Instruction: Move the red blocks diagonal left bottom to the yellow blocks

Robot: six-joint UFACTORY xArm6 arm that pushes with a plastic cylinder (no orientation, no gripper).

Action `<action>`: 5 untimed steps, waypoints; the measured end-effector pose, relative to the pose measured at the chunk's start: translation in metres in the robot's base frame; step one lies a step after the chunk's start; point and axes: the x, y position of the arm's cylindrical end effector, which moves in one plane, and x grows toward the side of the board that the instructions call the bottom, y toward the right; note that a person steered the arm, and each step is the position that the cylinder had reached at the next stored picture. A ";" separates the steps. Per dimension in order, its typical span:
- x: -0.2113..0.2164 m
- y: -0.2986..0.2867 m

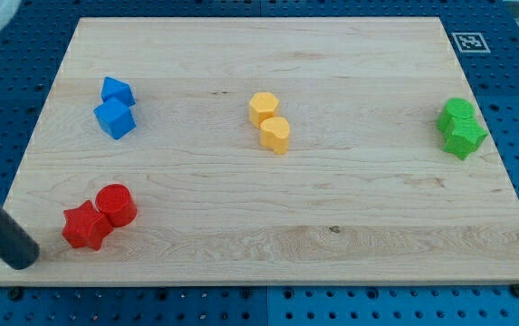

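Two red blocks lie touching at the view's bottom left: a red star-shaped block [85, 225] and a red cylinder [116, 204] just up and right of it. Two yellow blocks sit near the board's middle top: a yellow hexagon-like block [263, 108] and a yellow rounded block [275, 135] touching below it. The dark rod comes in from the left edge, and my tip [24, 257] rests on the board just left of and slightly below the red star block, a short gap away.
Two blue blocks [114, 108] sit touching at the upper left. Two green blocks [461, 128] sit touching at the right. The wooden board [331, 226] lies on a blue pegboard; a marker tag [469, 42] is at its top right corner.
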 end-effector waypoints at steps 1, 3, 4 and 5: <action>-0.020 -0.001; -0.031 0.013; -0.029 0.013; -0.020 0.019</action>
